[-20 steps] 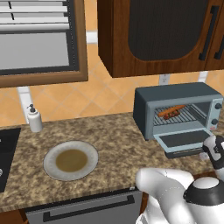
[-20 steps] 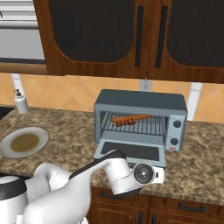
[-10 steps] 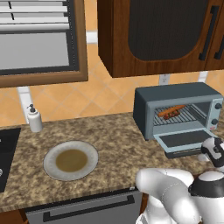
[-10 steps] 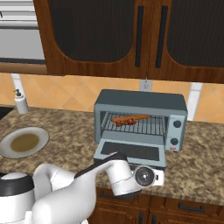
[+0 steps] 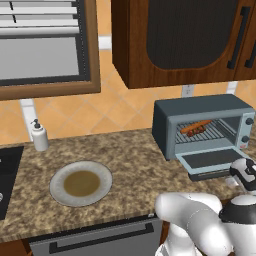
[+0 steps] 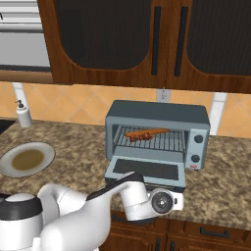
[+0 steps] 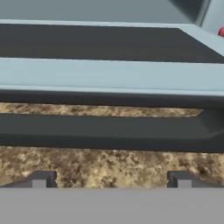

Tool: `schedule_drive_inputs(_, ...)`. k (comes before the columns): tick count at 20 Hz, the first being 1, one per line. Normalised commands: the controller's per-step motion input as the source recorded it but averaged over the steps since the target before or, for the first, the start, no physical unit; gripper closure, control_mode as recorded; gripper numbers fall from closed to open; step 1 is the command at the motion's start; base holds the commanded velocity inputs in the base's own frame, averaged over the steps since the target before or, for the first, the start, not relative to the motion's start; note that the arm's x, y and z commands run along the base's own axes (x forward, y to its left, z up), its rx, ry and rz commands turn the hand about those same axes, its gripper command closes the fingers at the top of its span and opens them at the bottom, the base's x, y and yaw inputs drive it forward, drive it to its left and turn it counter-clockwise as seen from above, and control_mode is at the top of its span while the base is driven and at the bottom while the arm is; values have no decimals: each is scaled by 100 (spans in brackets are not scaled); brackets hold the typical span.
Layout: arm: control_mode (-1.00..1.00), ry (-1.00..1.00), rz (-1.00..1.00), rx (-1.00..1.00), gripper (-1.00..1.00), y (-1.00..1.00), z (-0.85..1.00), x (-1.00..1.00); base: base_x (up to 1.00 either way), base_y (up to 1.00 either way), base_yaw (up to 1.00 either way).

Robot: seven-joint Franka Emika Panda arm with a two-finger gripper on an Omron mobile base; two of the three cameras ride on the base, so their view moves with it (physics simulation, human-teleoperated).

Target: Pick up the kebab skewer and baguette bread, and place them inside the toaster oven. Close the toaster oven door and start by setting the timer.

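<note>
Little has shifted over the last second: the forearm has eased slightly lower and nearer the oven front, while the food, door and plate sit unchanged.

The gripper [image 7: 111,180] has its fingers spread wide with nothing between them, low in front of the toaster oven door [image 6: 145,170], whose dark bar handle [image 7: 109,131] runs straight across the hand view just above the fingertips. The door lies dropped flat over the speckled counter [image 5: 130,160].

Inside the toaster oven [image 6: 158,135], the baguette bread [image 6: 153,131] rests on the wire rack [image 6: 162,142] as a slim orange-brown loaf, lengthwise across the cavity. The kebab skewer [image 6: 138,137] lies touching or just beside it, dark red-brown and chunky. The plate [image 5: 81,183] stands bare, well apart to the left.

Risk, in the inspector's judgement: the fingers could slide beneath the handle without catching it, or close on the counter edge, leaving the door down. A lift taken off-centre could let the bar slip free midway.
</note>
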Motion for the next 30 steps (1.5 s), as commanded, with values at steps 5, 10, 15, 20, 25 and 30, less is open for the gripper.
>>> schedule_drive_inputs(5, -100, -5, 0, 0, -100, 0, -1, 11, 0, 0, 0)
schedule_drive_inputs(10, -100, -2, 0, 0, -100, 0, -15, 11, 0, 0, 0)
schedule_drive_inputs(15, -100, 0, 0, 0, -100, 0, -18, 7, 0, 0, 0)
schedule_drive_inputs(20, -100, -3, 0, 0, -100, 0, 0, 9, 0, 0, 0)
schedule_drive_inputs(25, -100, -3, 0, 2, -100, 0, 0, 13, 0, 0, 0)
schedule_drive_inputs(30, -100, -6, 0, 5, -100, 0, 3, 10, 0, 0, 0)
